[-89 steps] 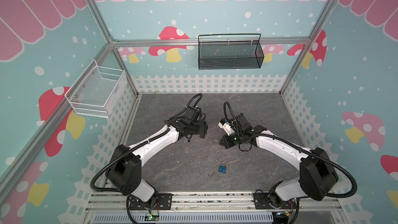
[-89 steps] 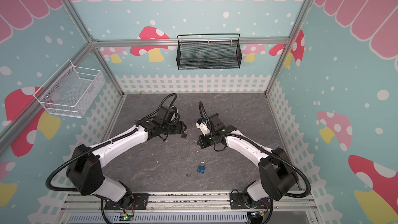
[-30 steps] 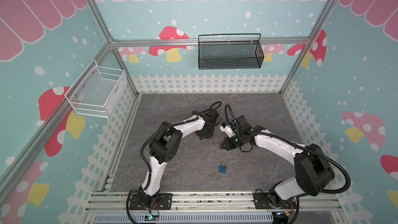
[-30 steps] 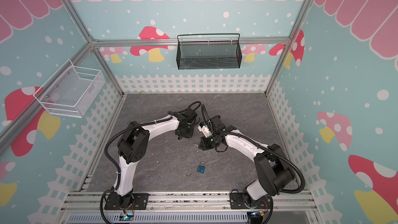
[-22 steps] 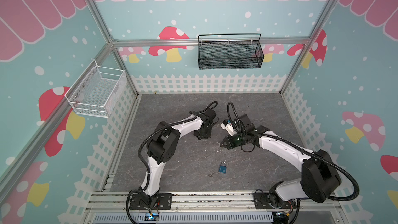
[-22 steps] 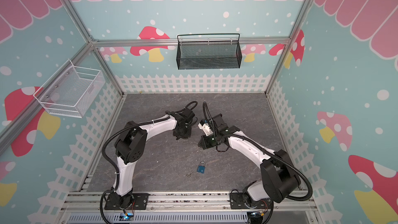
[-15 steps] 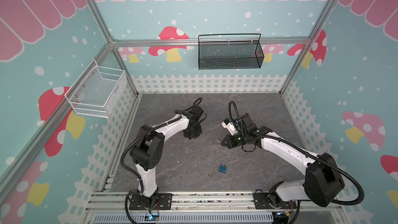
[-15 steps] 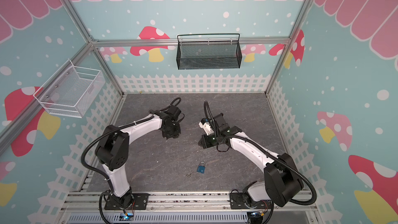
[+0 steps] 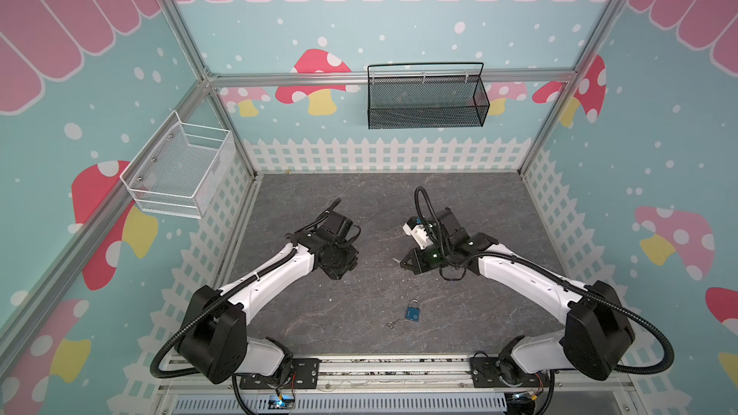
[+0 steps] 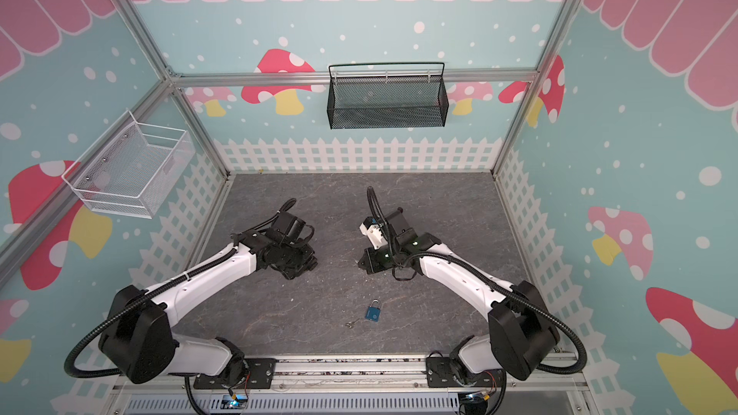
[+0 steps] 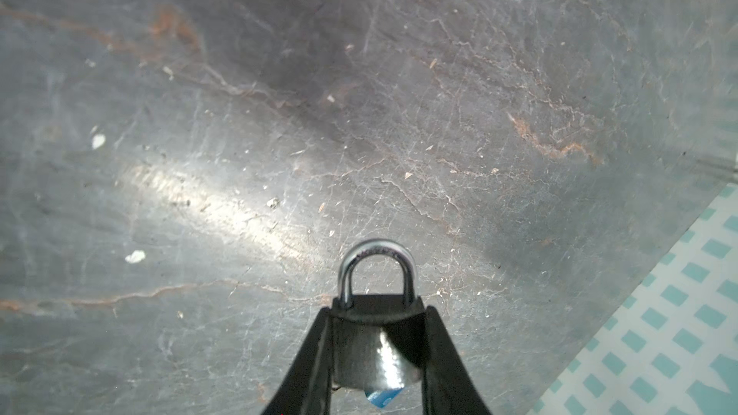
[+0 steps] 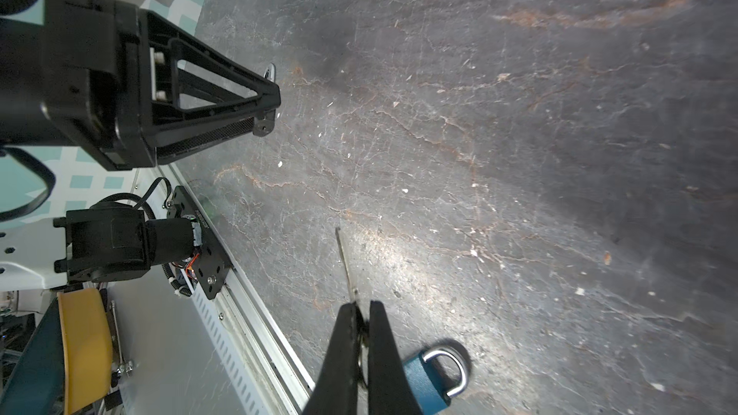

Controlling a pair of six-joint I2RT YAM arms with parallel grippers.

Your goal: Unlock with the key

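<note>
L gripper (image 11: 379, 310), clamped on the dark-bodied, silver-shackled padlock (image 11: 375, 337), has swung back away from R gripper (image 12: 361, 307), pinched shut on the thin silver key (image 12: 346, 265), so they're well apart w/ key not inserted, re-approach needed; spare blue padlock (image 9: 413, 314) lies on grey tabletop (image 9: 359, 201).

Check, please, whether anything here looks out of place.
A blue padlock lies untended at the front of the table, a small ring beside it, while the left gripper grips another lock and the right gripper a key.

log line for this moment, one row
left claw: shut on padlock | right claw: shut on key | key not yet inserted | blue padlock on table
</note>
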